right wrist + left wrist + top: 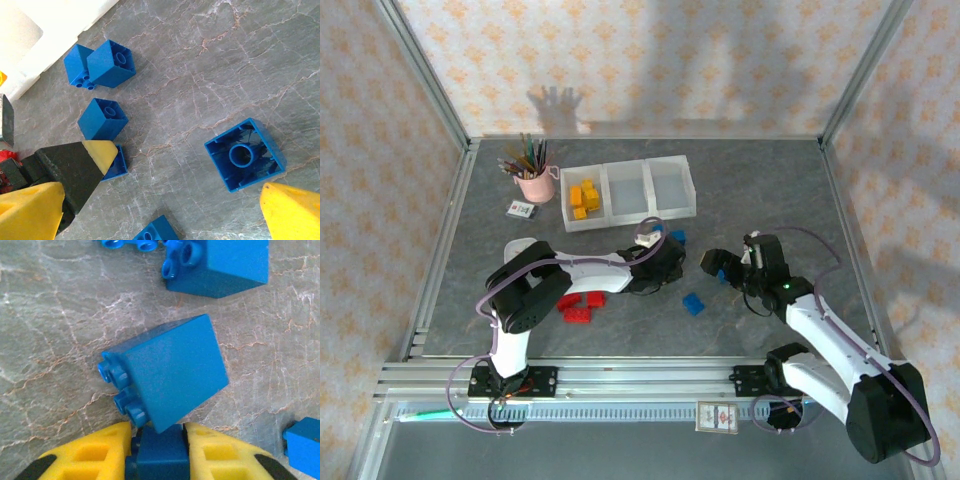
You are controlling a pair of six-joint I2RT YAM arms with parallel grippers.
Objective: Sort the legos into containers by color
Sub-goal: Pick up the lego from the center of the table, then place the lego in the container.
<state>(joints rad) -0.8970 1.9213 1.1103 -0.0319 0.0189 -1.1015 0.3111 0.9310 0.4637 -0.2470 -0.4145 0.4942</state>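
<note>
Two white-and-black robot arms reach over the grey marble-patterned table (770, 190), the largest thing in the top view. The left arm (535, 285) stands on its base at lower left, folds at the elbow and lies low toward frame centre. The right arm (820, 340) runs from its base at lower right up and leftward, wrist bent down at centre right.

Upper centre, close to the left arm, sits the tray of three joined translucent-white open bins (620, 222). Its left bin holds several yellow-orange plastic bricks (583, 198). The pink cup of pencils (533, 183) stands just left of the tray.

The left gripper (157, 432) is closed, its yellow fingers (100, 455) pinching a dark blue brick (157, 455) at the bottom of the wrist view. A larger blue brick (170, 372), on its side with studs to the left, overlaps it just beyond the tips. Whether the two are joined cannot be told.

The right gripper (185, 170) is spread wide above bare table and holds nothing. A hollow-side-up blue brick (245, 155) lies near its right finger. The left gripper covers part of a half-hidden blue brick (117, 164).

More loose blue plastic bricks (693, 303) are scattered at centre, around the two grippers. The red plastic bricks (580, 305) cluster just below the left forearm in the frame. A small printed card (523, 210) lies below the cup.
</note>
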